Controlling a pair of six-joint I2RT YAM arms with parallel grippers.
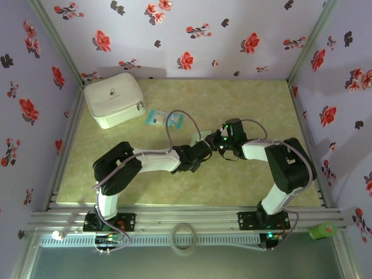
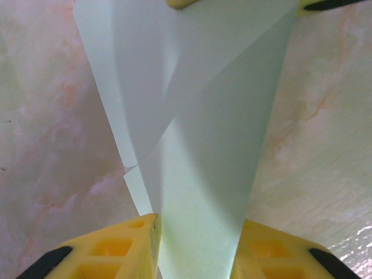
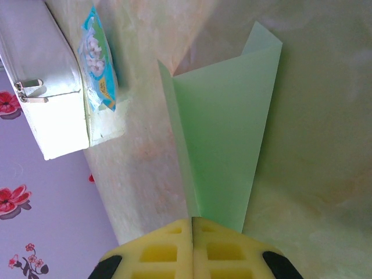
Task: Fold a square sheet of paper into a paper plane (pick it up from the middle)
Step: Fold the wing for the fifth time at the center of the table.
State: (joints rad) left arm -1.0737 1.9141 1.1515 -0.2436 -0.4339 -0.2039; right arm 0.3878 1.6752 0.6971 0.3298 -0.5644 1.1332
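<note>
Now the shut right gripper [image 3: 192, 222] pinches the folded paper [image 3: 226, 128], whose long axis runs through the half-open left gripper [image 2: 197, 225].

I'm driving a lab test booth here: flower-print panels [image 1: 192, 35] box in the marble-look table [image 1: 232, 192], aluminium rail [image 1: 186, 218] along its near edge.

The white pouch [image 1: 114, 99] fills the desk's [image 1: 261, 110] far left corner, the small packet [image 1: 164, 118] just beside it. Both arms [image 1: 157, 160] meet mid-desk over the folded paper [image 3: 226, 133], blocking the centre. The far right lies bare.
</note>
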